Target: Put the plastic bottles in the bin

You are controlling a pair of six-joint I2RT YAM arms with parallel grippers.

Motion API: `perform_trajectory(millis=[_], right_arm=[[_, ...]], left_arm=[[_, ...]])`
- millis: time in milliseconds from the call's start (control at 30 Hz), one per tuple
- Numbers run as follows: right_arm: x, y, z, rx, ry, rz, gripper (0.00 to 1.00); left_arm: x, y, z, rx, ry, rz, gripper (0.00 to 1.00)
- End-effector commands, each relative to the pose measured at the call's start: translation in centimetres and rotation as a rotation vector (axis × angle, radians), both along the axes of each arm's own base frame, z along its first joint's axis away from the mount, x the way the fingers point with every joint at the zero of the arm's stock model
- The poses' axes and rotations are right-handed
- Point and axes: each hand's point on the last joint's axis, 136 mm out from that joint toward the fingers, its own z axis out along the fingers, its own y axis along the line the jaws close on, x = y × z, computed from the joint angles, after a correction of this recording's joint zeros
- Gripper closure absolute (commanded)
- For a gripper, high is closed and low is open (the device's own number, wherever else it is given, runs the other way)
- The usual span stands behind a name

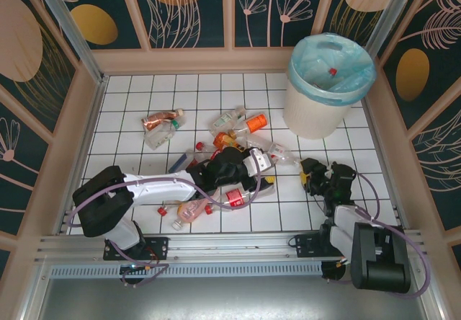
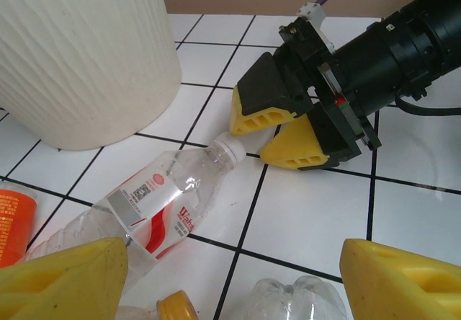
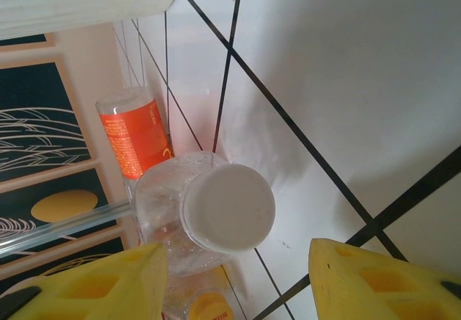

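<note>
The bin (image 1: pixel 331 82) stands at the back right; its ribbed cream wall (image 2: pixel 79 53) fills the upper left of the left wrist view. Several plastic bottles lie mid-table, among them an orange-labelled one (image 1: pixel 248 125) and a red-labelled one (image 1: pixel 238 196). A clear bottle with a red-and-white label and white cap (image 2: pixel 155 205) lies between both grippers. My left gripper (image 2: pixel 230 291) is open, over a yellow cap (image 2: pixel 176 307) and a clear bottle base (image 2: pixel 299 302). My right gripper (image 3: pixel 234 284) is open, its tips just short of that white cap (image 3: pixel 227 208). It faces the left gripper (image 2: pixel 277 129).
A copper-labelled bottle (image 1: pixel 160 120) and a pink one (image 1: pixel 189 212) lie further left. A red cap (image 1: pixel 332 70) shows inside the bin's blue-green liner. An orange-labelled bottle (image 3: pixel 137 136) lies behind the white-capped one. Wooden walls enclose the tiled table on three sides.
</note>
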Motion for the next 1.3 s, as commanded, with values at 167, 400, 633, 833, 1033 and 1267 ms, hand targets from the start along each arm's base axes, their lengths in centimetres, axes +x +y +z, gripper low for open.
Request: perform_trajectory(millis=[167,400,633,833,1033,1267], right_arm=[[-0.5,0.4,-0.8,0.047,0.006,0.006,0.45],[-0.5,0.5,-1.1,0.093,0.013,-0.014,0.46],[-0.4,1.0,-1.1,0.143,0.019,-0.006,0.47],[-0.4,1.6,-1.4,0.196,0.034,0.005,0.52],[-1.0,1.6,-1.3,0.272,0.035,-0.036,0.68],[-1.8,1.9,-2.8,0.308,0.102,-0.047,0.77]], left_arm=[[0.4,-0.8,0.9,-0.033,-0.003,0.013,0.22],[0.5,-1.0,0.5,-0.024,0.016,0.02,0.22],[0.6,-1.2,0.3,-0.027,0.029,0.026,0.23],[0.7,-1.1,0.3,-0.019,0.028,0.035,0.22],[0.8,-1.1,0.2,-0.01,0.032,0.036,0.22],[0.7,-1.1,0.3,-0.01,0.031,0.036,0.23]])
